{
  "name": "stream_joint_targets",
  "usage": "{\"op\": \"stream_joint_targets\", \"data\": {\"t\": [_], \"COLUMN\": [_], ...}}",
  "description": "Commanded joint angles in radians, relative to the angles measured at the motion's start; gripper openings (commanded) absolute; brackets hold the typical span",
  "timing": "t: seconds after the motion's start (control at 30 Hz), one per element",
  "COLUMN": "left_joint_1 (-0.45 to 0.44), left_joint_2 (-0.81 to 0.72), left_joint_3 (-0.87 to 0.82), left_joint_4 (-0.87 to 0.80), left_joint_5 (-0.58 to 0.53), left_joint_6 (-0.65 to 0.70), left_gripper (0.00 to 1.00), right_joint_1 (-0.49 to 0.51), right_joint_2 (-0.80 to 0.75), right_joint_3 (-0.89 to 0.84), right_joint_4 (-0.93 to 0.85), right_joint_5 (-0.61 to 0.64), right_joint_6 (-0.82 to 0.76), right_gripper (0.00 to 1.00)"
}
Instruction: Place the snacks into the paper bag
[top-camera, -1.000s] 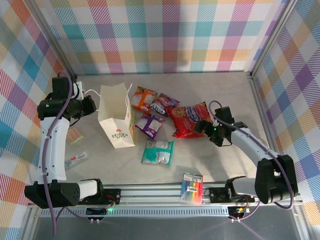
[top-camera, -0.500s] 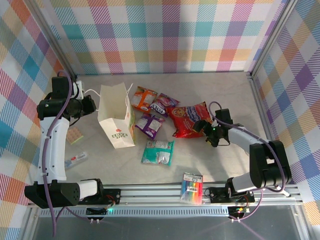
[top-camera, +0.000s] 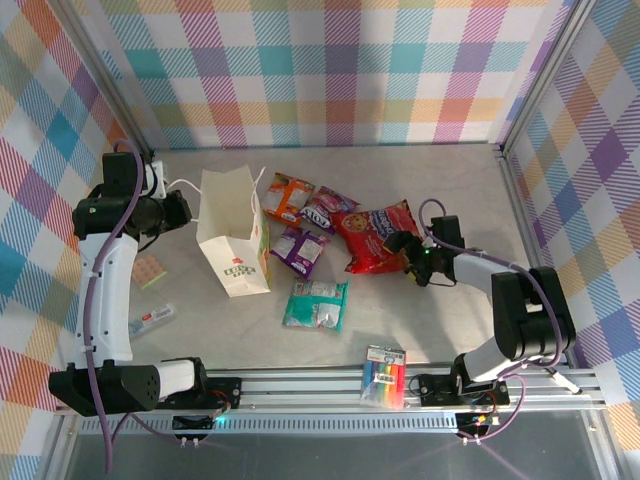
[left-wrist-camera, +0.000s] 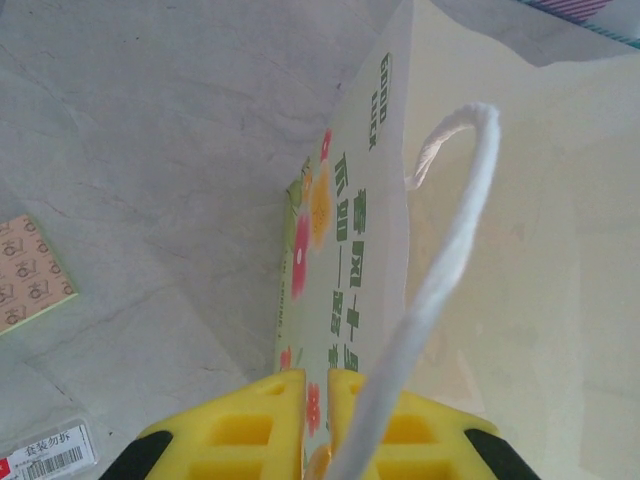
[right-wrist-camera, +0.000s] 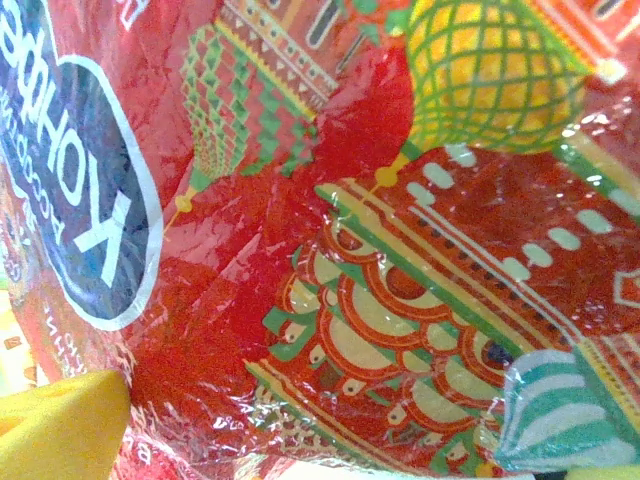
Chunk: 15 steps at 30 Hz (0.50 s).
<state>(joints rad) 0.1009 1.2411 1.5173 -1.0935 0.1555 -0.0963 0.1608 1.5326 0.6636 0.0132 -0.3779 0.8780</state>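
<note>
Foil snacks (top-camera: 316, 303) all lie on the bench (top-camera: 450, 180) beside the paper bag (top-camera: 235, 235) from above, none bagged; left wrist: left claw (left-wrist-camera: 317, 385) clamped on the bag's handle; right wrist: right claw (right-wrist-camera: 335, 455) spread against the red packet (right-wrist-camera: 330, 250).

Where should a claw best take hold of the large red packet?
Probably its right edge, coming from the right, where the right claw is. The large red packet lies crumpled, that edge facing bare table, while the pink-purple packet crowds its left.
</note>
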Motion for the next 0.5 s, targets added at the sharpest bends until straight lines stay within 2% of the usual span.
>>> {"op": "stream_joint_targets", "data": {"t": [0.0, 0.1, 0.27, 0.47], "left_joint_1": [0.014, 0.014, 0.014, 0.014], "left_joint_2": [0.000, -0.002, 0.000, -0.007], "left_joint_3": [0.033, 0.034, 0.032, 0.025], "left_joint_4": [-0.016, -0.017, -0.021, -0.031], "left_joint_5": [-0.010, -0.010, -0.005, -0.012], "left_joint_6": [0.012, 0.012, 0.012, 0.015], "left_gripper": [0.14, 0.14, 0.14, 0.14], "right_joint_1": [0.013, 0.018, 0.046, 0.055], "right_joint_2": [0.071, 0.084, 0.129, 0.148], "right_joint_3": [-0.039, -0.047, 0.031, 0.036], "right_joint_4": [0.159, 0.242, 0.192, 0.138], "right_joint_5": [-0.014, -0.015, 0.005, 0.083], "right_joint_6": [0.061, 0.107, 0.093, 0.138], "right_gripper": [0.99, 0.99, 0.98, 0.74]}}
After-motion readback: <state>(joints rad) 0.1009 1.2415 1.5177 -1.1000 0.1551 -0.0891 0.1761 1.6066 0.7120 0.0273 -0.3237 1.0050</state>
